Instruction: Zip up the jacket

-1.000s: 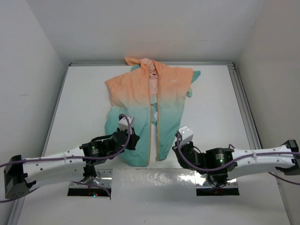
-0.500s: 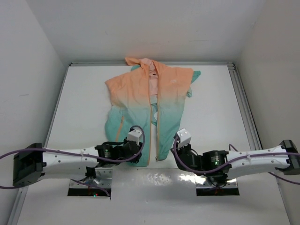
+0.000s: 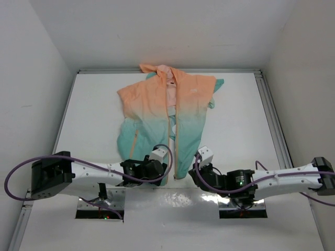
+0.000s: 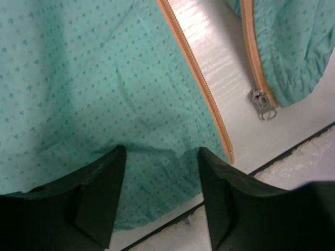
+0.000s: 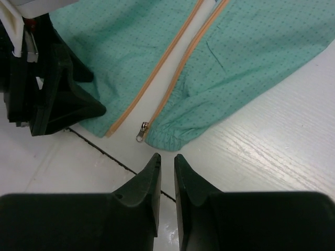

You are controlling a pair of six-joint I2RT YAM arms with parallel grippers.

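Observation:
The jacket (image 3: 157,104) lies flat and unzipped on the white table, peach at the top and teal at the bottom. My left gripper (image 3: 165,172) hovers over the bottom hem of the jacket's left panel. In the left wrist view the left gripper (image 4: 161,151) is open, with teal fabric (image 4: 94,78) below the gap and nothing pinched. The orange zipper tape (image 4: 201,89) ends just right of it. The metal zipper slider (image 4: 263,102) sits at the bottom of the other panel. My right gripper (image 5: 167,156) is open by a narrow slit and empty, just short of the slider (image 5: 142,130).
A dark seam (image 5: 115,159) marks the table's near edge, with a shiny strip (image 3: 172,201) beyond it between the arm bases. White walls enclose the table and a metal rail (image 3: 272,120) runs down its right side. The right gripper's fingers stand close beside the slider.
The left gripper came down over the hem near the zipper edge and opened wide. The right gripper settled slightly lower and opened a crack.

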